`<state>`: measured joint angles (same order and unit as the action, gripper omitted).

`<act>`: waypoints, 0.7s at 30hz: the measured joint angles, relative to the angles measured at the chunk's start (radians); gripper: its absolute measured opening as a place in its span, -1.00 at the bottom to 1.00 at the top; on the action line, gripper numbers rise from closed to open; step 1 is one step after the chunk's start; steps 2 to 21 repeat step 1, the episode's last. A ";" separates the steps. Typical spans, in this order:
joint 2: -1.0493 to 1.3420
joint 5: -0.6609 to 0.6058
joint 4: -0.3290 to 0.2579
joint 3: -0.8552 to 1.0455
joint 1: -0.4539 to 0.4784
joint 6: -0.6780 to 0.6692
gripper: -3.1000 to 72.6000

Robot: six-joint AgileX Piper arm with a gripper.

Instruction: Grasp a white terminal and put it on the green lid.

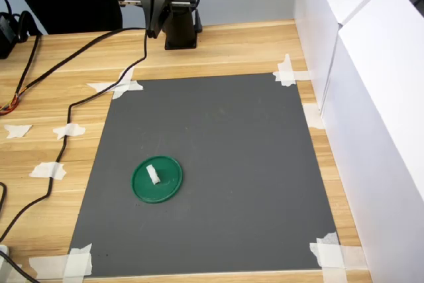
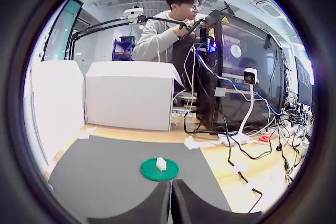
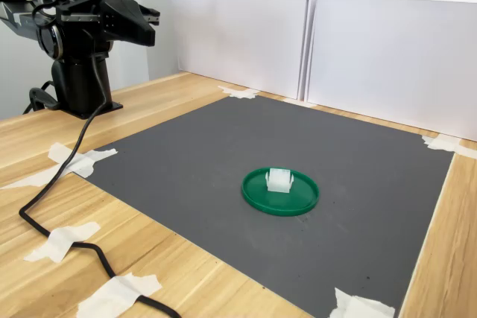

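First exterior view: the lid (image 1: 157, 179) is seen lying flat on the grey mat (image 1: 218, 164), toward the mat's near-left part. The terminal (image 1: 152, 174) is seen resting on the lid, near the lid's middle, so the placing is judged done. The claw (image 1: 154, 14) is held well apart from the lid, up by the arm base (image 1: 180, 31) beyond the mat's far edge; nothing is seen in it, and its fingers appear drawn together. Such a parked pose is judged to fit a finished task. The mat is fixed to the worktop (image 1: 225, 48) by tape (image 1: 286, 71) at its corners, presumably so that it cannot slide. A black cable (image 1: 93, 94) is run from the arm across the worktop, left of the lid.

Wrist view: the lid (image 2: 159, 170) is seen ahead of the claw (image 2: 171, 203), with the terminal (image 2: 161, 164) upon it. The two finger tips are seen pressed together with only a thin seam between them, and nothing is clamped. White boxes (image 2: 128, 95) stand beyond the lid, and a person (image 2: 168, 27) is seen behind them beside a black machine.

Second exterior view: the lid (image 3: 280, 191) holds the terminal (image 3: 279, 179) inside its raised rim, slightly off the lid's centre; nothing else is held by it. The claw (image 3: 141, 24) is seen far from the lid, raised over the worktop (image 3: 45, 147) edge.
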<state>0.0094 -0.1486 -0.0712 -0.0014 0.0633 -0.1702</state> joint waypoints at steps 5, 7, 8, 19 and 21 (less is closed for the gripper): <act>0.000 -0.005 0.001 0.000 0.000 0.000 -0.96; 0.000 -0.005 0.001 0.000 0.000 0.000 -0.96; 0.000 -0.005 0.001 0.000 0.000 0.000 -0.96; 0.000 -0.005 0.001 0.000 0.000 0.000 -0.96; 0.000 -0.005 0.001 0.000 0.000 0.000 -0.96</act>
